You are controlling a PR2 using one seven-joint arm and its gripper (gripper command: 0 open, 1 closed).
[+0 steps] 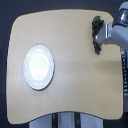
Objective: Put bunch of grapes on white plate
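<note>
One arm enters from the exterior view's right, its grey-white gripper (pixel 97 36) over the upper right part of a light wooden table (pixel 75 75) with rounded corners. Bunch of grapes (pixel 95 25): a dark cluster with a touch of green at its top, lying against the gripper's front end and seemingly partly hidden by it, close to the table's far edge. Whether the fingers are closed on the bunch or merely beside it cannot be told; the picture is too blurred to separate them. White plate (pixel 38 67): round and glossy, sitting bare on the table's left half, well apart from both grapes and gripper. Dark floor surrounds the table.
</note>
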